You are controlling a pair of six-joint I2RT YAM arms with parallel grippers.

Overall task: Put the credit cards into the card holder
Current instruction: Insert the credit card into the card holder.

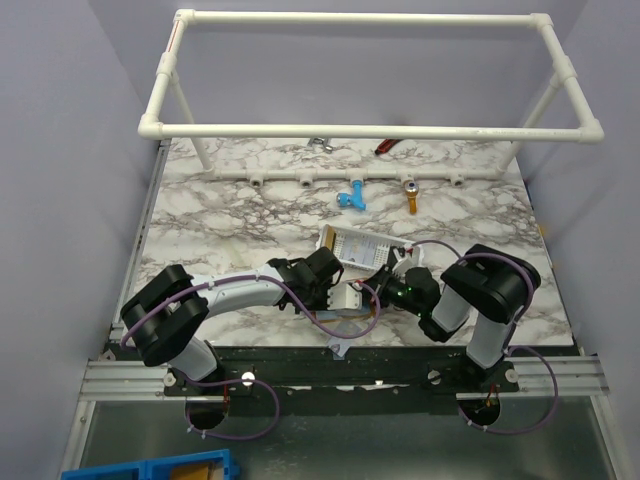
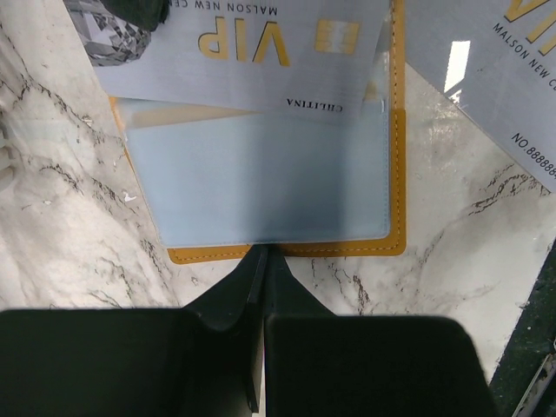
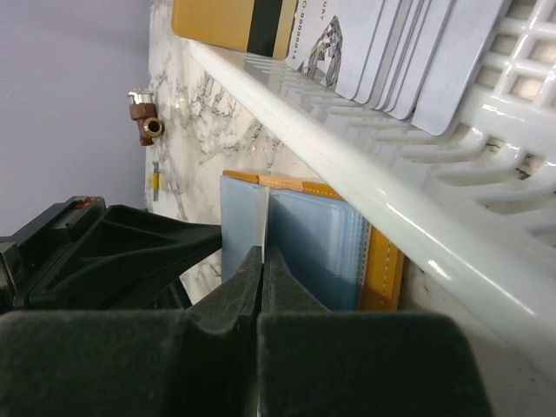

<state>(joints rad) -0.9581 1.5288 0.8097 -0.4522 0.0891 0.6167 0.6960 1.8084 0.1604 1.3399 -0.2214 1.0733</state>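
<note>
The left wrist view showed the card holder (image 2: 269, 182) unfolded near the front edge of the table (image 2: 52, 217), a silvery card (image 2: 252, 52) across its far end and the left gripper (image 2: 263, 256) pressed together at its near rim. The right wrist view showed the right gripper (image 3: 261, 256), likewise closed, beside the basket (image 3: 365, 165) of credit cards (image 3: 391, 43).

The holder (image 2: 278, 182) lies open on the tabletop (image 2: 61, 217), just beside the basket (image 3: 417, 217). My left claw (image 2: 263, 261) sits at the holder's near edge, and my right claw (image 3: 261, 261) sits at an adjoining edge, with the basket wall on its right. One card (image 2: 252, 52) lies across the holder's far half. A second card (image 2: 512, 78) lies just off the holder's far right corner. More cards (image 3: 408, 52) lie in the basket. A fitting (image 3: 146, 117) stands on the tabletop beyond, well apart.
</note>
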